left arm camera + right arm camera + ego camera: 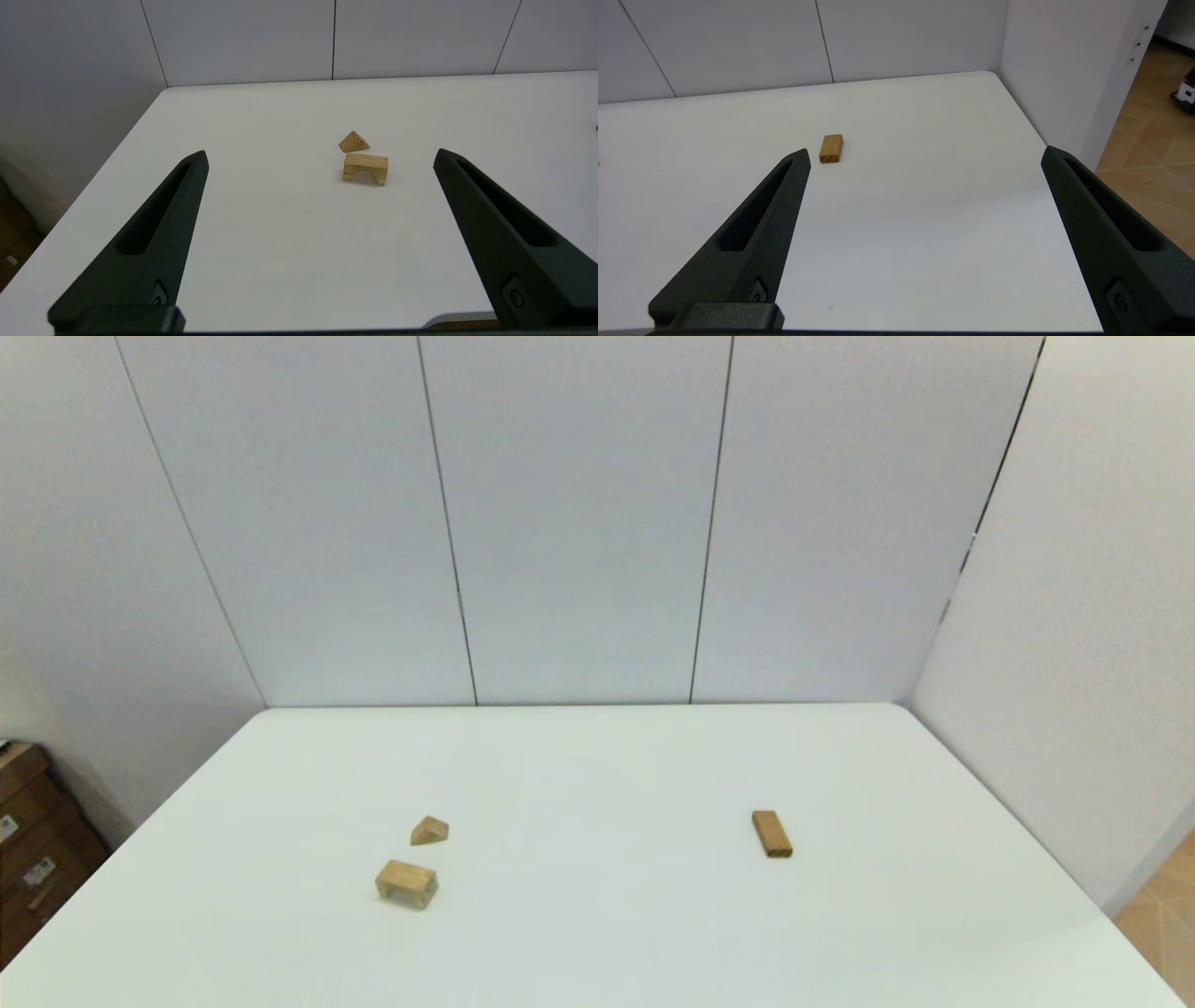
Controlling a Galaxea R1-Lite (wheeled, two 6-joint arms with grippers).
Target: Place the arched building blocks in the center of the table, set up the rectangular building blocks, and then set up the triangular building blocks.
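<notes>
Here, both arms sit parked at the near edge of the table [597, 943], outside the head view. The left gripper [320, 156] hovers over the near left part of the tabletop with its fingers [154, 233] spread wide and nothing between them. The right gripper [924, 156] hovers over the near right part, its fingers [752, 238] likewise wide apart and empty.

Farther in, on the left half of the table, the arched block [407, 884] stands on its two short legs, flat face up, the notch visible in the left wrist view [365, 169]. Just behind it, close but apart from it, lies the triangular block [429, 831] with its ridge uppermost. Well apart, on the right half, the rectangular block [772, 833] lies flat on a broad face, its long axis running roughly away from the robot. Beyond the table's far edge rises a grey panelled wall [579, 523].
</notes>
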